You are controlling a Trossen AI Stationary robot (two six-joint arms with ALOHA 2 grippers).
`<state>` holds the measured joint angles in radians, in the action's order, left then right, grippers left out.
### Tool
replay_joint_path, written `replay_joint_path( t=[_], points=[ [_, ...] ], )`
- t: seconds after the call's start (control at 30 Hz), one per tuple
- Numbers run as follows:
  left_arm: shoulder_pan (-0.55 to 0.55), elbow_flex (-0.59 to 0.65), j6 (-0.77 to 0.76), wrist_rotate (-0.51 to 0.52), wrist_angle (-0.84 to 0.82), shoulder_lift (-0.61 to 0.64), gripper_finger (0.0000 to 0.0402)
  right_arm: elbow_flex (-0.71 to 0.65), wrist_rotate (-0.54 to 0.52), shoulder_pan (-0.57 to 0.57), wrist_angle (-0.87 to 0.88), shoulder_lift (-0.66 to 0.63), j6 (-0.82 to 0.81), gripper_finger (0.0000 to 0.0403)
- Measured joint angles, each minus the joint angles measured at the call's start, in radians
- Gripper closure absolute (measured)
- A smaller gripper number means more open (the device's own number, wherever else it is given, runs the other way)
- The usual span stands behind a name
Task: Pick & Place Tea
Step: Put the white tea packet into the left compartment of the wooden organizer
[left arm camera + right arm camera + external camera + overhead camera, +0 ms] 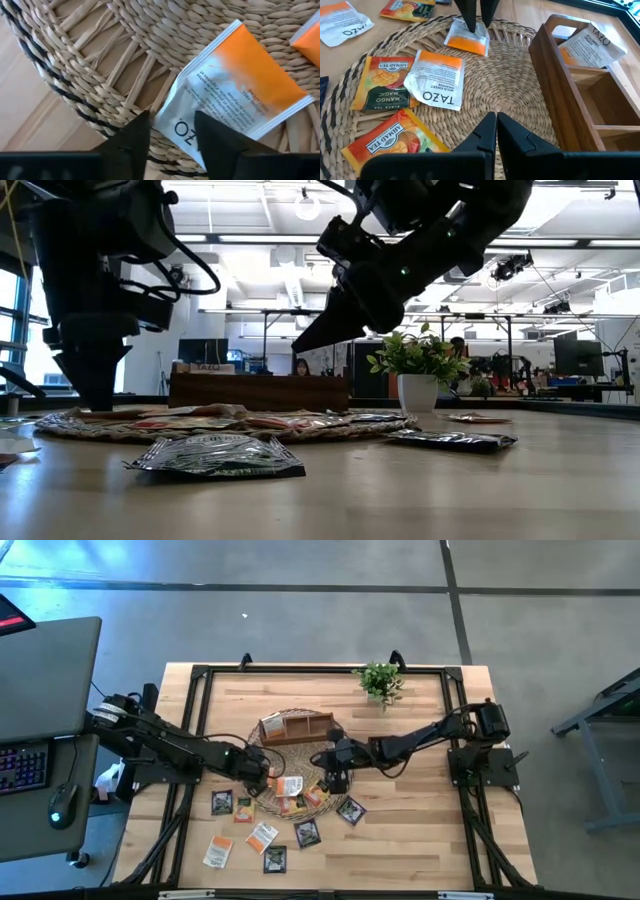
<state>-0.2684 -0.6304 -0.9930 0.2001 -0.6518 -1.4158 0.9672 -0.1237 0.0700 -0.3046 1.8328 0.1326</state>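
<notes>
Several tea packets lie on the round woven mat (300, 775) and on the wood around it (262, 836); some are orange, some white with orange, some dark. My left gripper (171, 125) points down at the mat's left edge. Its fingers stand a little apart astride the white end of a white-and-orange packet (235, 75); the right wrist view shows them over that packet (467, 40). My right gripper (496, 122) is shut and empty. It hovers over the mat's right part (335, 783), clear of it in the low view (305, 340). My left gripper comes from above, pointing down, with the packet's white end (176, 131) between its fingertips. The packet lies on the mat. Whether the fingertips touch it, I cannot tell.
The brown wooden divided tray (297, 727) stands on the mat's far side with a white packet (592, 45) in one compartment. A small potted plant (380, 682) stands near the far edge. A dark packet (215, 457) lies near the low camera. A black frame (200, 675) borders the table.
</notes>
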Motion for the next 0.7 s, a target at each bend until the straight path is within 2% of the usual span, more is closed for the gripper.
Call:
replay_joint_path(
  t=[0.4,0.57,0.7],
  points=[
    [0.0,-0.01,-0.006,-0.015,-0.032,0.013,0.0393,0.0,0.015,0.0,0.0,0.0,0.002,0.0391],
    [-0.001,-0.113,0.023,-0.003,-0.167,0.045,0.0398,0.0,0.015,0.0,0.0,0.0,0.002,0.0391],
    [0.0,-0.232,0.079,0.118,-0.362,0.054,0.04,0.0,0.015,0.0,-0.007,0.0,0.002,0.0391]
  ],
)
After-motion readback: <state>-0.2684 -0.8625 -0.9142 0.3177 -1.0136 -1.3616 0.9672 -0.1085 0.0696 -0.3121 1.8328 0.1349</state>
